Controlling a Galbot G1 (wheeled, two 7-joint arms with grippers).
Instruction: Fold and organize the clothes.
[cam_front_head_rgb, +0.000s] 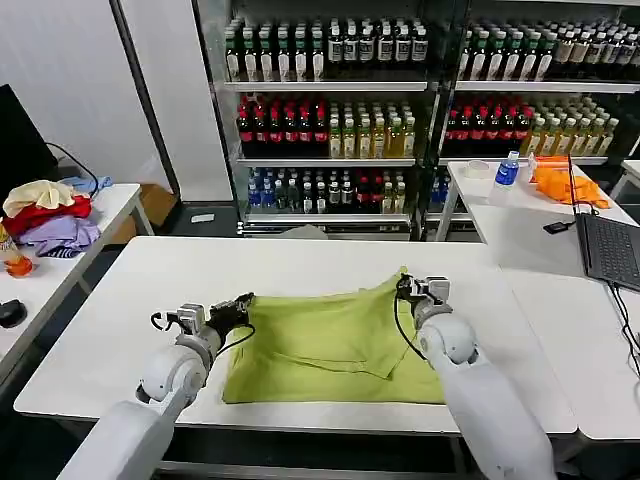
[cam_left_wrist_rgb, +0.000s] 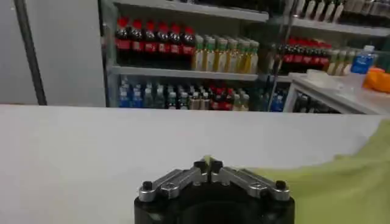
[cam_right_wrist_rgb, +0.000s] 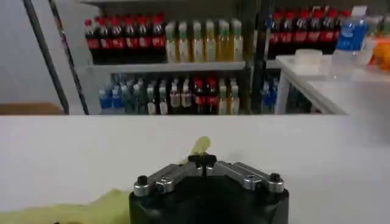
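**Both grippers pinch the far corners of the lime T-shirt, mid-fold**

The lime T-shirt (cam_front_head_rgb: 330, 345) lies on the white table (cam_front_head_rgb: 150, 290), partly folded, with a doubled layer running across its middle. The left gripper (cam_front_head_rgb: 240, 305) sits at the shirt's far left corner and the right gripper (cam_front_head_rgb: 408, 290) at its far right corner, where a small peak of cloth stands up. In each wrist view the fingers are pressed together on a sliver of yellow-green fabric: the left gripper (cam_left_wrist_rgb: 208, 165) holds a small tuft at its tips, and the right gripper (cam_right_wrist_rgb: 202, 159) holds a strip that pokes up past its tips.

This looks like the start of a fold along the shirt's length, far edge held at both corners. The next move likely calls for carrying both lifted corners together, evenly, toward the near hem without letting the cloth slip or sag between the arms.

The head view gives the whole garment and its creases. The wrist views instead confirm the pinch on the cloth, and look out across bare table to the drink shelves (cam_left_wrist_rgb: 183, 55) behind.
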